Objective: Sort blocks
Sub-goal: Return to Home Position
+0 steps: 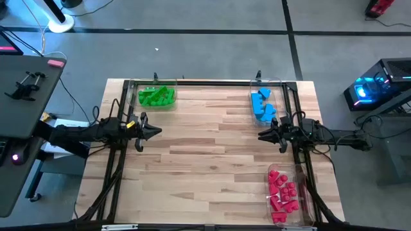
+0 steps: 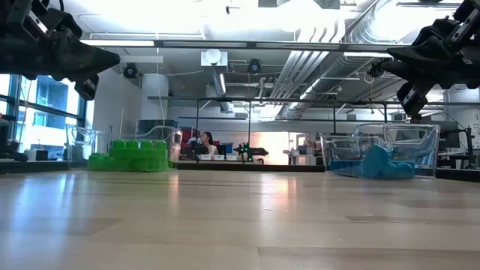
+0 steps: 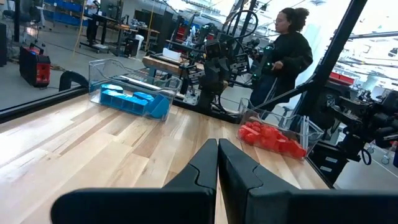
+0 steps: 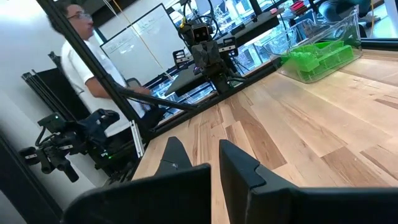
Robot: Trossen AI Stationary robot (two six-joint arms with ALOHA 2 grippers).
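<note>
Blocks (image 1: 282,192) sit sorted in trays (image 1: 280,96): green blocks (image 1: 157,96) upper left, blue blocks (image 1: 262,105) upper right, red blocks (image 1: 280,183) lower right. Your left pincer (image 1: 154,131) is closed and empty, your right pincer (image 1: 262,136) slightly parted, empty; sorting looks finished.

Grey floor (image 1: 212,54) w/ dark seams; ceiling ducts (image 2: 322,37) overhead; bright windows (image 2: 49,112); whiteboard (image 4: 140,46).

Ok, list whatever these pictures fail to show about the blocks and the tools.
High view: green blocks, blue blocks and red blocks merge into heaps, too small to count.
Low view: red blocks out of frame; left tool and right tool partly cut off by the top edge.
Left wrist view: green blocks out of frame.
Right wrist view: blue and red blocks out of frame.
</note>
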